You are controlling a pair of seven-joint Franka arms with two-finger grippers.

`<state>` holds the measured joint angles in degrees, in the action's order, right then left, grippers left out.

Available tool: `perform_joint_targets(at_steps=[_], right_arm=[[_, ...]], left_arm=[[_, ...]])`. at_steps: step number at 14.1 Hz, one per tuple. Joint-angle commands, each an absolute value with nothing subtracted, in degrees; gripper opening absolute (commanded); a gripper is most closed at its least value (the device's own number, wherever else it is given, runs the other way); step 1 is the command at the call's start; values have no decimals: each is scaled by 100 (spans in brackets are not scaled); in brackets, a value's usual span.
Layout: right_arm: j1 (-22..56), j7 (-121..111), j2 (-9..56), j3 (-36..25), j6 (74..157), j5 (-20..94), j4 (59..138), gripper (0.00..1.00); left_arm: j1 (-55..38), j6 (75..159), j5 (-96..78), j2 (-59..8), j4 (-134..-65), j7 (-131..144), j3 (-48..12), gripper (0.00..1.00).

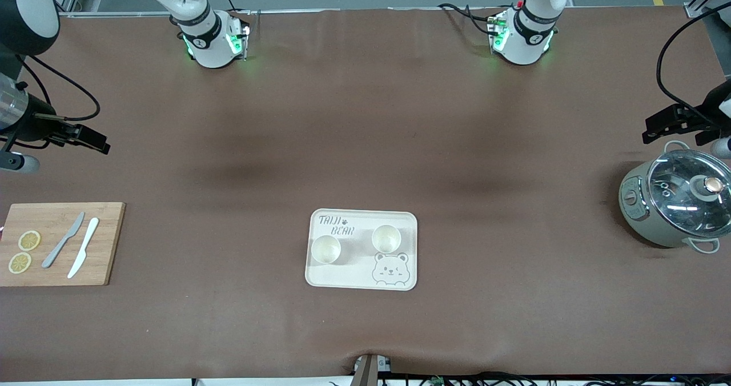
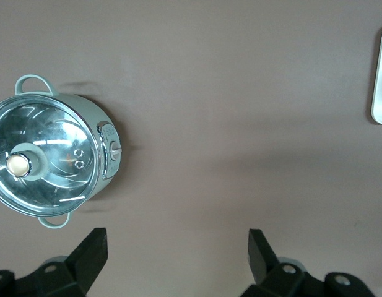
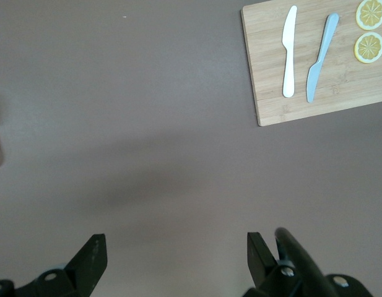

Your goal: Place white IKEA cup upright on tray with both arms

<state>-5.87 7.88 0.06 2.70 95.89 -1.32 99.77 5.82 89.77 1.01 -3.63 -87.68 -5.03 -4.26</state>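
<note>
Two white cups [image 1: 326, 249] [image 1: 386, 238] stand upright on the cream tray [image 1: 361, 280], mid-bench, near the front camera. The wooden cutting board [image 1: 103, 243] with two knives and lemon slices lies toward the right arm's end; the glass-lidded pot [image 1: 677, 203] toward the left arm's. The right pincer [image 1: 94, 139] and left pincer [image 1: 657, 129] hang open at their own ends.

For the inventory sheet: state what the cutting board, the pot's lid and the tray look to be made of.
Cutting board: wood, likely bamboo; pale tan with visible grain strips, matte.
Pot's lid: clear glass, glossy reflections and see-through, with a metal-looking rim and knob.
Tray: probably plastic or melamine; smooth cream surface, rounded corners, printed bear drawing. Cannot be sure.
</note>
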Motion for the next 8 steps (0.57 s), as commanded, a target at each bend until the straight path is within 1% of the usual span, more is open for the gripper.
perform_joint_targets(at_steps=[1,4,6,8], right_arm=[[-685,721,-193,352,9668,-185,10169,100],[-686,782,-185,352,9677,-27,10169,100],[-703,800,-193,343,9650,271,10178,100],[-703,765,-193,343,9642,272,10169,100]], left_arm=[[598,9026,53,-237,-8868,-606,-448,100],[598,9035,53,-237,-8868,-606,-448,100],[598,9035,53,-237,-8868,-607,-448,100],[598,9044,53,-246,-8868,-606,-448,100]])
